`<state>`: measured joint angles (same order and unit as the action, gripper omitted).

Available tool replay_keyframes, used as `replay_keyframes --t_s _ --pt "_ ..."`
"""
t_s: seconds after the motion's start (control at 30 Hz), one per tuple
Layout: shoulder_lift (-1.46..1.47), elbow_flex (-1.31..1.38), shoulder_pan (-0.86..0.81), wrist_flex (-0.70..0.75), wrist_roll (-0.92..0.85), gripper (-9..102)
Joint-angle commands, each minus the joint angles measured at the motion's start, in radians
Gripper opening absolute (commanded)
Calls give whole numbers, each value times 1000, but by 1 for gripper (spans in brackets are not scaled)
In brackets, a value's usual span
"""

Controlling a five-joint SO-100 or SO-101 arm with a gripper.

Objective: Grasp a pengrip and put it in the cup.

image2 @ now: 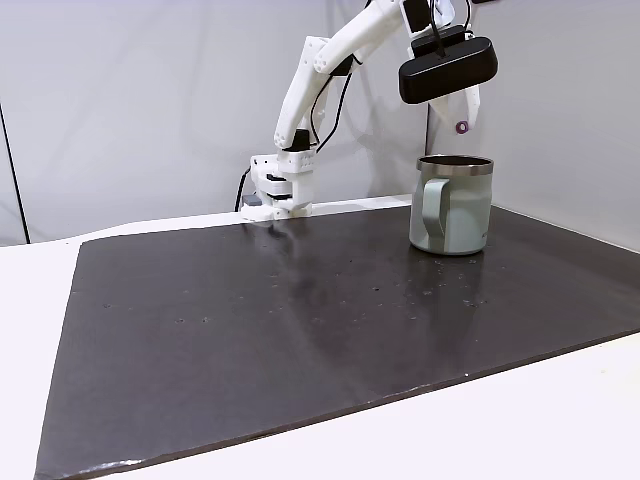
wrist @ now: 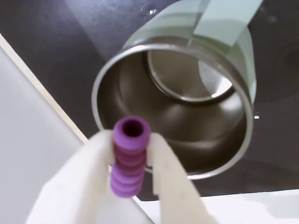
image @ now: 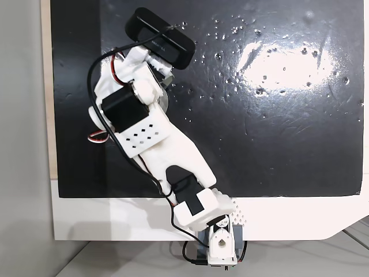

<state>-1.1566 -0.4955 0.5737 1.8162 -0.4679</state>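
While clamped on pengrip [wrist: 129, 161], claw [wrist: 131, 154] hangs above cup [wrist: 177, 112] rim.

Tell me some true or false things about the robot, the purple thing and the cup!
1. The gripper is pinching the purple pengrip. True.
2. The pengrip is lying at the bottom of the cup. False: it is held above the cup's rim, seen in a fixed view.
3. The cup stands upright on the dark mat. True.
4. The cup is tipped over on its side. False: its open mouth faces up.
5. The cup's inside is shiny metal. True.
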Motion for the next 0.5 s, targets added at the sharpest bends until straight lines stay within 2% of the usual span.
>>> replay_keyframes --t_s 0.0,0.07,0.17,0.47 --pt "-14 55 0 14 -9 8" --pt "-18 55 -2 14 -26 17" --pt "-25 55 -3 14 -37 21" --pt "-32 51 -5 15 -38 23"
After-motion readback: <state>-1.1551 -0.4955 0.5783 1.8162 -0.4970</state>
